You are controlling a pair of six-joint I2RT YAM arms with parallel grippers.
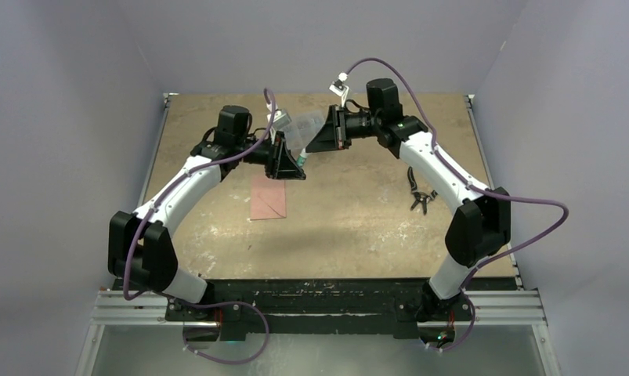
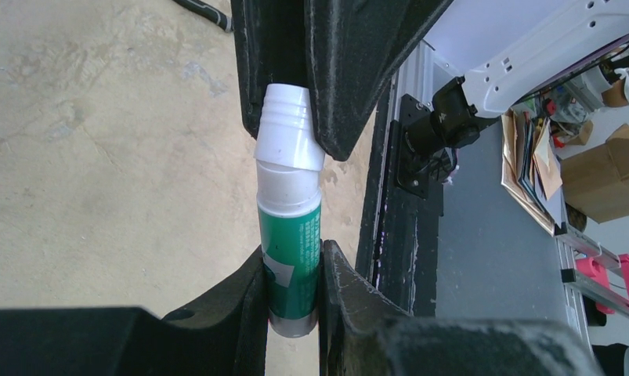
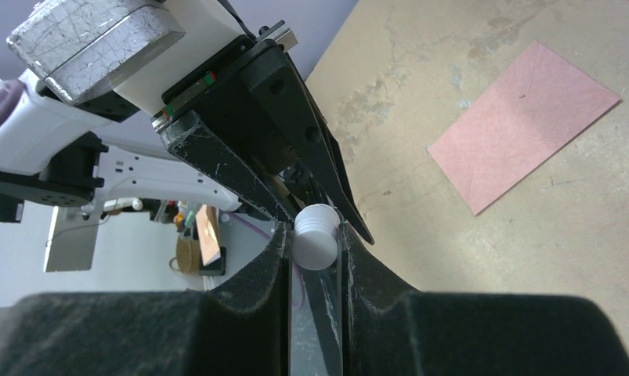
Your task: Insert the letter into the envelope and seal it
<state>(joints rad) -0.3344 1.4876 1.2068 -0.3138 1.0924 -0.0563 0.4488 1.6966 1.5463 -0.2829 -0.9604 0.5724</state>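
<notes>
Tan scuffed table [image 1: 358, 219] beneath both arms. Left gripper [image 2: 293, 274] narrowly parted, pinching green glue stick [image 2: 289, 235] by lower body. Right gripper [image 3: 317, 244] equally narrow, clamped on stick's white cap [image 2: 287, 137] (cap sits on tube, slightly askew). Grippers meet in air above table. Envelope [image 1: 268, 197] lies flat on table near left gripper, touched by neither.

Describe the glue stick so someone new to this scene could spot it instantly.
Above the far middle of the table, where the two arms meet, the glue stick spans between their fingers. It is the only green-labelled tube with a white cap, unlike the flat pink envelope nearby.
</notes>
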